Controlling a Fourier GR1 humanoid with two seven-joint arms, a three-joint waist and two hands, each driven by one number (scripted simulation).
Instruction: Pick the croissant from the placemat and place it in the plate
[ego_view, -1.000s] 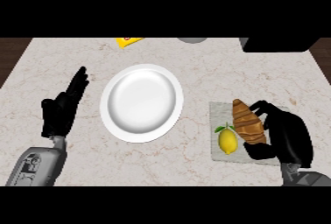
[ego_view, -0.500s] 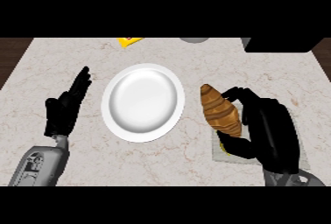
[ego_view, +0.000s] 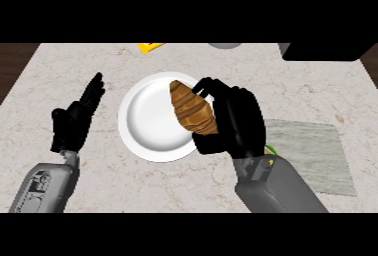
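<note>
Pale, brown-veined stone counter (ego_view: 148, 185); dark wood floor (ego_view: 9, 60) beyond its left edge, black box (ego_view: 325, 51) at its far right corner.

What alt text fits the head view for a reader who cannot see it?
The robot's right hand, fingers curled round a brown croissant, holds it over the right side of a white plate on a marbled counter. The left hand rests open left of the plate; a grey placemat lies at right.

Seemingly croissant (ego_view: 193, 107) over plate (ego_view: 151, 120), placemat (ego_view: 306, 145) right
</note>
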